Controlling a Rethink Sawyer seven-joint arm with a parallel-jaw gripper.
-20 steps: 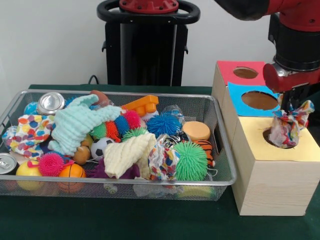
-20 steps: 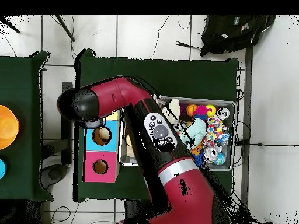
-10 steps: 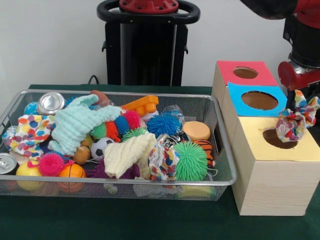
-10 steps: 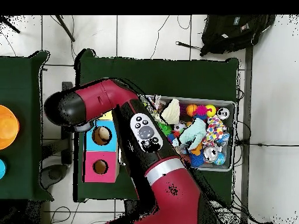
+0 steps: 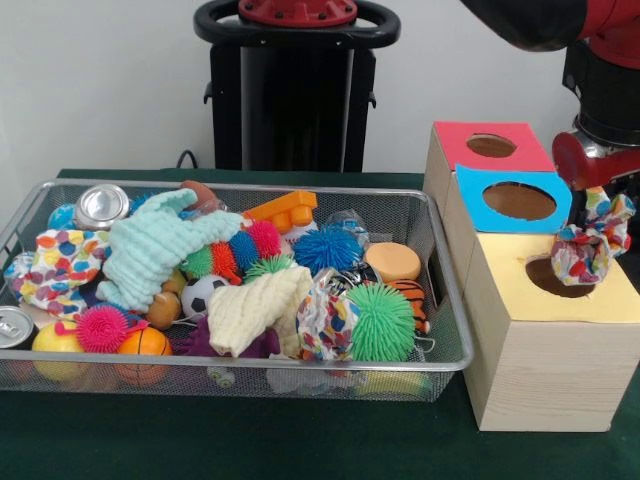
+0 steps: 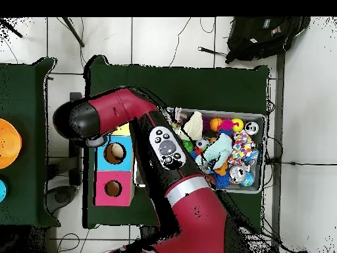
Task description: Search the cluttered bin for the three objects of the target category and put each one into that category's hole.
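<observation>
My gripper (image 5: 601, 206) hangs at the far right of the front view, shut on a colourful patterned cloth (image 5: 588, 244). The cloth dangles just above the round hole (image 5: 560, 277) in the yellow-topped wooden box (image 5: 545, 370), its lower end near the hole's right rim. In the wire bin (image 5: 445, 362) lie a mint cloth (image 5: 150, 250), a cream cloth (image 5: 255, 305), a dotted cloth (image 5: 62, 262) and another patterned cloth (image 5: 325, 322). In the overhead view the red arm (image 6: 131, 112) covers the gripper and the yellow box.
Behind the yellow box stand a blue-topped box (image 5: 512, 200) and a red-topped box (image 5: 490, 146), each with a hole. The bin also holds spiky balls, cans (image 5: 100, 205), an orange brick (image 5: 283, 210) and small balls. The bin's right wall stands close to the boxes.
A second ago the cloth's lower end dipped into the yellow hole. The gripper has since risen with the cloth still in it, then shifted slightly left.
</observation>
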